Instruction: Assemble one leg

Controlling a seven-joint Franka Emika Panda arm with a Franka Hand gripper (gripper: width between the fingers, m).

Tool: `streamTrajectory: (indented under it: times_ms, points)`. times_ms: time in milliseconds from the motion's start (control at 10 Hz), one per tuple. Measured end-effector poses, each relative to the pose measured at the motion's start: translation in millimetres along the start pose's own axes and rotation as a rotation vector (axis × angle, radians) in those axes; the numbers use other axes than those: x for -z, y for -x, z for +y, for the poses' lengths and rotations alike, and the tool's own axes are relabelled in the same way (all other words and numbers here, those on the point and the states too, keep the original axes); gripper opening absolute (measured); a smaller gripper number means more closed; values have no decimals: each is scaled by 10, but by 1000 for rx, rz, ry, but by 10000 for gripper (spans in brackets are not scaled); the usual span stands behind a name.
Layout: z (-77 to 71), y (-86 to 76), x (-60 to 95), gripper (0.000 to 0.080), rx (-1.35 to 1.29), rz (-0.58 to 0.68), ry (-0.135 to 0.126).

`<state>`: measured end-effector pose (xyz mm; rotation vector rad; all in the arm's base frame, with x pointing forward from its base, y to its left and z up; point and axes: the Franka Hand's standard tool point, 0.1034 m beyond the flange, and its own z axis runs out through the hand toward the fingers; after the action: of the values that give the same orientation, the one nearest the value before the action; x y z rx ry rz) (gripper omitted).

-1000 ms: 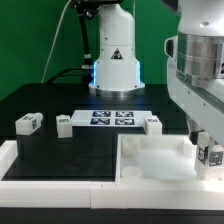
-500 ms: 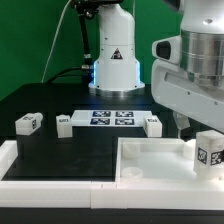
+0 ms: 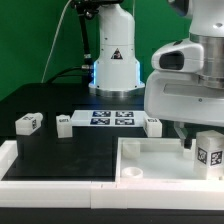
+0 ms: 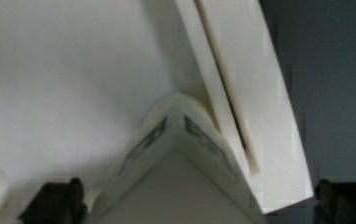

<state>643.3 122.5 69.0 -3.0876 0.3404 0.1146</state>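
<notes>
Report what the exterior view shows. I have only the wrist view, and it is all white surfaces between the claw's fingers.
Observer: Three legs stand loose, away from the arm: the far-left leg, the second leg at one end of the marker board, and the third leg at its other end.
Operator: Locate the fourth.
Observer: The fourth leg is at the exterior view's right, over the tray's right side, with its tag facing the camera.
Operator: Check the tray's near socket.
Observer: The near corner socket has no leg in it.
</notes>
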Motion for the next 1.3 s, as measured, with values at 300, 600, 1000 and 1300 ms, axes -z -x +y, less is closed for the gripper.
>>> streamTrajectory:
  times_ms: [300, 600, 1000, 1300]
  points:
    - [51, -17, -4, 649, 333, 5, 24]
    - [106, -78, 38, 649, 547, 25, 47]
    - [122, -82, 31, 425, 546, 24, 49]
    - [132, -96, 30, 290, 377, 28, 42]
